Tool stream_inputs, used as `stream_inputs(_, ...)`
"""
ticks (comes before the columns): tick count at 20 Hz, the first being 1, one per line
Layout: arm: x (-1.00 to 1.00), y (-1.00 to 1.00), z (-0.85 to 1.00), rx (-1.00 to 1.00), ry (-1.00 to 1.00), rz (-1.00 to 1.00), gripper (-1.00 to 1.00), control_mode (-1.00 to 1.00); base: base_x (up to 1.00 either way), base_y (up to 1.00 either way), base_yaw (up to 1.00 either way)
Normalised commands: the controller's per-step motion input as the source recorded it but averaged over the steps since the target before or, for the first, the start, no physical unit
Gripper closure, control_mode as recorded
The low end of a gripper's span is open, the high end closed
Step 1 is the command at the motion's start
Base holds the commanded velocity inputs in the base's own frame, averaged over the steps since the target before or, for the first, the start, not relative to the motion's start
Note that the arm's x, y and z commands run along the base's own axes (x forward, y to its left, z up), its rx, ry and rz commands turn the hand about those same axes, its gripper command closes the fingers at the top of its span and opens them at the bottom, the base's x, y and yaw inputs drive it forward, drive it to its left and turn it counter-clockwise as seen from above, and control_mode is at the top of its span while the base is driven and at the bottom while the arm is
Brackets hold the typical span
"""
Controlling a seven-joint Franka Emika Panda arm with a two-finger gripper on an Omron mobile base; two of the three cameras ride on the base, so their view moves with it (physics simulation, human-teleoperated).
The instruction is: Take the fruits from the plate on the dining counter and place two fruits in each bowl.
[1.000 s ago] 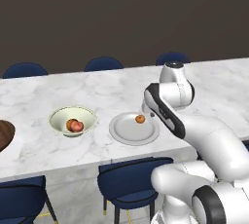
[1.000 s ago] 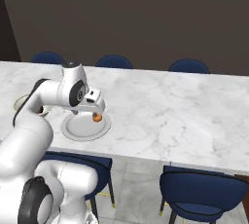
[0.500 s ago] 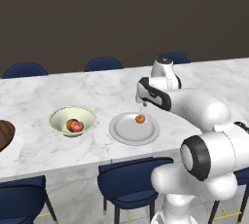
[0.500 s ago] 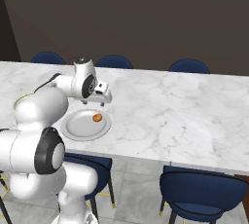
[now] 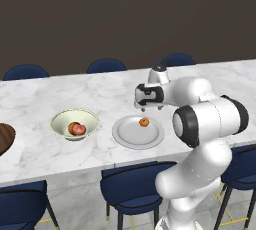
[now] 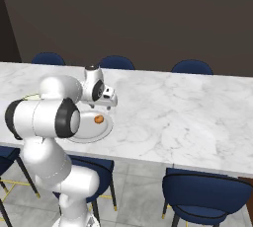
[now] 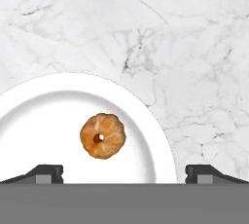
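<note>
One small orange fruit [image 5: 144,122] lies on the flat grey plate [image 5: 131,139] on the white marble dining counter [image 5: 210,81]. My gripper [image 5: 142,106] hangs open just above the plate's far rim, a little behind the fruit, with nothing between its fingers. In the hand view the fruit [image 7: 102,136] sits on the plate [image 7: 39,106] between and ahead of the fingertips [image 7: 46,172]. The cream bowl [image 5: 64,119] to the left holds a red-pink fruit [image 5: 79,130] and an orange-brown one [image 5: 72,126]. The dark wooden bowl [image 5: 5,138] is at the left edge.
Blue chairs [image 5: 132,186] stand along the near side of the counter and others [image 5: 106,65] along the far side. In the right base view the plate [image 6: 81,132] and fruit [image 6: 99,119] lie beside my arm; bare marble [image 6: 188,112] stretches to the right.
The arm has swung round and its elbow now stands to the right of the plate. The hand drifted slightly forward over the plate's far rim. The fruit has not moved.
</note>
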Motion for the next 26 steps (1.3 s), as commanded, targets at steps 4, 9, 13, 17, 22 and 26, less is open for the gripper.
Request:
stream_inputs(4, 0.19, 0.14, -0.52, 0.0, 0.0, 0.0, -1.0, -1.0, 0.0, 0.0, 0.0)
stream_inputs(9, 0.11, 0.01, -0.31, 0.0, 0.0, 0.0, -1.0, -1.0, 0.0, 0.0, 0.0)
stream_inputs(13, 0.0, 0.03, -0.27, 0.0, 0.0, 0.0, -1.0, -1.0, 0.0, 0.0, 0.0)
stream_inputs(17, 0.0, 0.08, -0.31, 0.0, 0.0, 0.0, -1.0, -1.0, 0.0, 0.0, 0.0)
stream_inputs(22, 0.0, 0.01, -0.22, 0.0, 0.0, 0.0, -1.0, -1.0, 0.0, 0.0, 0.0)
stream_inputs(26, 0.0, 0.0, -0.16, 0.0, 0.0, 0.0, -1.0, -1.0, 0.0, 0.0, 0.0)
